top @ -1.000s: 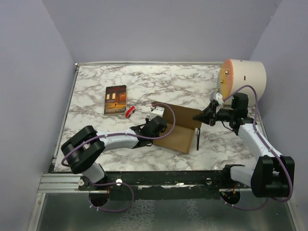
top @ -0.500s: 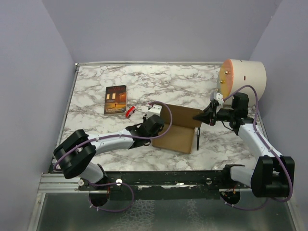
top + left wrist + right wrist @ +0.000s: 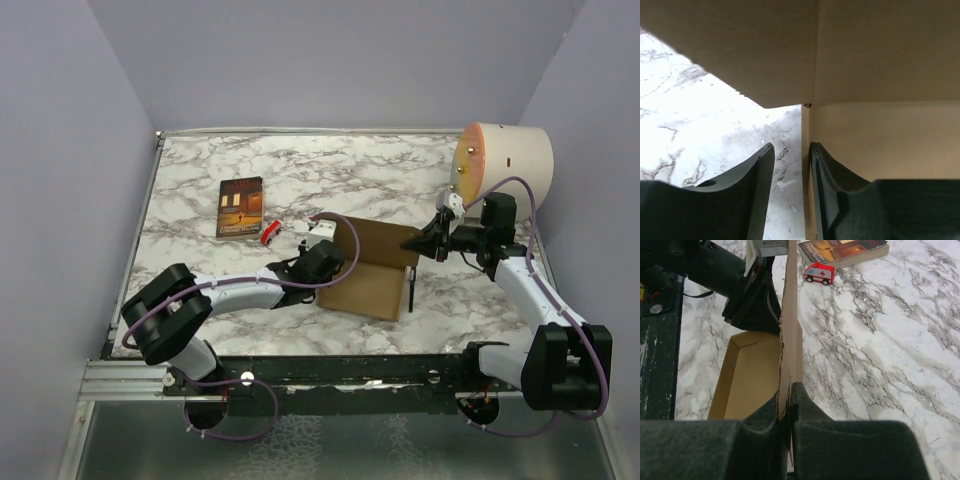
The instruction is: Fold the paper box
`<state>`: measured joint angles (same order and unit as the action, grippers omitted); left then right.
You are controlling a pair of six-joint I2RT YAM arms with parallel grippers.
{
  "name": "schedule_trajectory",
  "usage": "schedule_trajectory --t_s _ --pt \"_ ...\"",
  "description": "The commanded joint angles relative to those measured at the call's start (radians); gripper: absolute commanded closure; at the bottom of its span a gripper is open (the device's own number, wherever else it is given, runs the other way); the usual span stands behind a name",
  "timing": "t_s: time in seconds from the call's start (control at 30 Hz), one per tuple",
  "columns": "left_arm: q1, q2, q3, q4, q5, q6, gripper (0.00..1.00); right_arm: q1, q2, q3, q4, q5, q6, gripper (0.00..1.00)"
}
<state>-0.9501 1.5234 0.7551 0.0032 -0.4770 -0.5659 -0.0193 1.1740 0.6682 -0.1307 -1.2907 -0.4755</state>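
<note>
The paper box [image 3: 375, 285] is plain brown cardboard, lying in the middle of the table with its lid panel raised upright along the far side. My right gripper [image 3: 413, 241] is shut on the right edge of that upright panel, and the right wrist view shows the cardboard [image 3: 752, 375] pinched between the jaws of this gripper [image 3: 789, 390]. My left gripper [image 3: 335, 262] is at the box's left side. In the left wrist view it [image 3: 792, 150] is open and straddles the thin left side wall, with brown cardboard [image 3: 880, 60] filling the view ahead.
A dark book [image 3: 240, 206] lies at the far left with a small red toy car [image 3: 270, 233] beside it. A large cream cylinder [image 3: 505, 160] stands at the far right, just behind my right arm. A thin dark stick [image 3: 410, 290] lies by the box's right edge.
My left arm has shifted slightly at the box's left side, its elbow swinging out and back. The left side wall stands a little more upright. The right arm has not moved.
</note>
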Motion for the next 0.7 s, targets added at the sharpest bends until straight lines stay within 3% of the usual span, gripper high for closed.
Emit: schedule_trajectory --t_s 0.0,0.1,0.17,0.43,0.53,0.67 --pt "0.005 0.033 -0.006 0.018 0.005 -0.015 0.68 -0.001 -0.007 0.0 0.008 -0.01 -0.001 0.99" --pt "0.005 0.04 -0.012 0.02 0.004 -0.017 0.92 0.0 -0.007 0.0 0.008 -0.009 -0.004 0.99" --pt "0.005 0.041 -0.014 0.022 0.003 -0.014 1.0 -0.001 -0.007 0.0 0.008 -0.01 -0.003 0.99" --pt "0.004 0.022 0.003 0.023 0.009 0.021 1.0 -0.001 -0.007 -0.001 0.022 -0.015 0.019 0.99" --pt "0.004 -0.022 -0.001 0.003 0.013 0.021 0.78 -0.001 -0.009 -0.003 0.03 -0.013 0.034 0.99" --pt "0.004 -0.111 -0.028 -0.027 0.01 0.018 0.64 -0.001 -0.007 -0.003 0.034 -0.003 0.04 0.99"
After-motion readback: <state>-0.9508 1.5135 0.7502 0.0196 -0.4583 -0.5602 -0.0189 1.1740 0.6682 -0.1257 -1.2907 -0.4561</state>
